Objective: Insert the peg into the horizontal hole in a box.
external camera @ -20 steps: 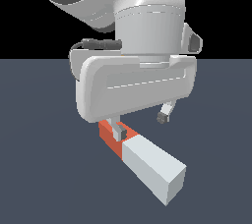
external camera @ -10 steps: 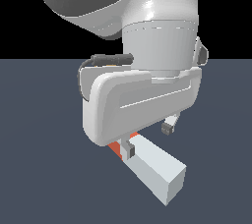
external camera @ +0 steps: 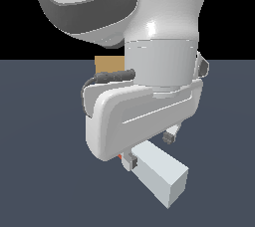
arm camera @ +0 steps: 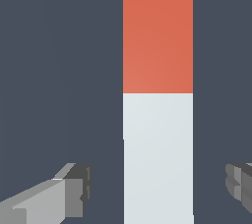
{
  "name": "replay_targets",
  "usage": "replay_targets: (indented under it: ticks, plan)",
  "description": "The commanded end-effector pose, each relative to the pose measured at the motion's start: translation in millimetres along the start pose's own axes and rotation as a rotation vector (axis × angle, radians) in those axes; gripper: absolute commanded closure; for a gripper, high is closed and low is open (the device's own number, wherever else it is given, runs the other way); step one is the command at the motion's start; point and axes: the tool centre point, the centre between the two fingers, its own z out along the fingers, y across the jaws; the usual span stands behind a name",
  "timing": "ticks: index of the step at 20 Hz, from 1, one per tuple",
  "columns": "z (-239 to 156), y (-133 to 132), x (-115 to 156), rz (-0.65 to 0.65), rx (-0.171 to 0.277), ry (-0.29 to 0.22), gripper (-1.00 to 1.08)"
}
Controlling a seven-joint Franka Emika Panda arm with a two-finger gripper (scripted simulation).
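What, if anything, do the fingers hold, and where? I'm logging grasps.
Nothing is held. The fingers stand open on either side of the peg, along its pale part.

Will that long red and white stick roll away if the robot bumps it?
Probably not: the peg has flat sides and square edges, so it should slide rather than roll. It looks stiff, not bendy. Its smooth faces might slip between the fingers, which stand open on either side of it.
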Motion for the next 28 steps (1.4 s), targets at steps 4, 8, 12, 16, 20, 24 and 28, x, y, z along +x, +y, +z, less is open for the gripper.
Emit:
replay_targets:
  ticks: [4, 8, 12, 16, 20, 24, 28]
  plan:
    - [27.4, -0.4, 0.9, -0.003, 0.001, 0.001, -0.92]
    - [35.0, 0.3, 0.2, -0.003, 0.001, 0.001, -0.92]
    - [34.9, 0.7, -0.2, -0.003, 0.001, 0.001, 1.08]
    - [34.9, 0.7, -0.2, -0.003, 0.001, 0.001, 1.08]
    - [34.9, 0.7, -0.2, -0.003, 0.001, 0.001, 1.08]
    - [34.8, 0.6, 1.8, 0.000, 0.001, 0.002, 1.08]
    - [33.5, 0.8, 9.1, 0.016, 0.001, 0.002, 1.08]
